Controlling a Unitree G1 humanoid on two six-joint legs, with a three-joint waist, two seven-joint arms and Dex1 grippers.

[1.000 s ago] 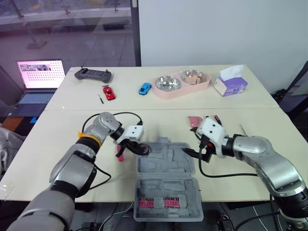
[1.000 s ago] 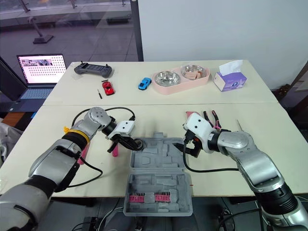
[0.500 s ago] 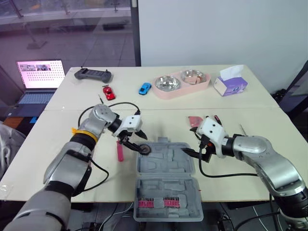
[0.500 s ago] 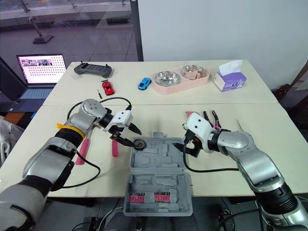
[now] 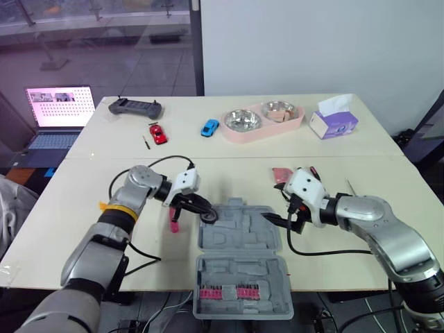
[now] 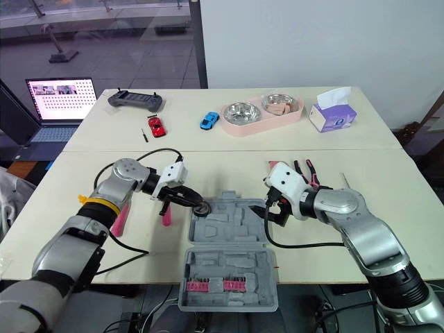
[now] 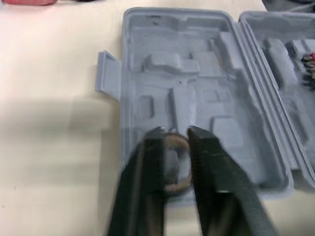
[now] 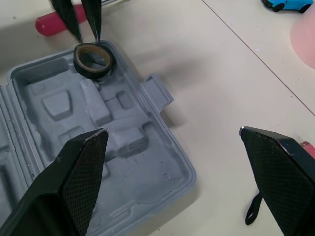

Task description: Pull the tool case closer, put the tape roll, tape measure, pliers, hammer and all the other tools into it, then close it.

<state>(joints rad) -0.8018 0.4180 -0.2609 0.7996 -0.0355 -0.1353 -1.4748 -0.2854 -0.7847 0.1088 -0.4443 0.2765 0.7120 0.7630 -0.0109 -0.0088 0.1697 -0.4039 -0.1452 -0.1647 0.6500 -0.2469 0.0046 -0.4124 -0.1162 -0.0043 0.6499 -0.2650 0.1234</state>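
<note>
- Just at the tape roll (image 8: 93,59), the left gripper (image 7: 176,133) has its fingers slightly apart, closing on the roll's rim.
- Tape roll: at the far left corner of the tool case (image 5: 243,234), over the corner recess of the far half. Whether it rests on the plastic or hangs just above cannot be told.
- Tool case: grey, lying open on the worktop (image 5: 90,208) near its front edge. The moulded recesses of the far half are bare, and a row of red bits (image 5: 225,293) sits in the near half.
- Right gripper (image 8: 171,131): fingers spread wide, holding nothing, just beside the right edge of the case's far half.
- Pink-handled tool (image 5: 173,218): flat on the worktop, just left of the case and beside the left gripper.
- Pliers (image 6: 305,170): on the worktop behind the right gripper, apart from the case.
</note>
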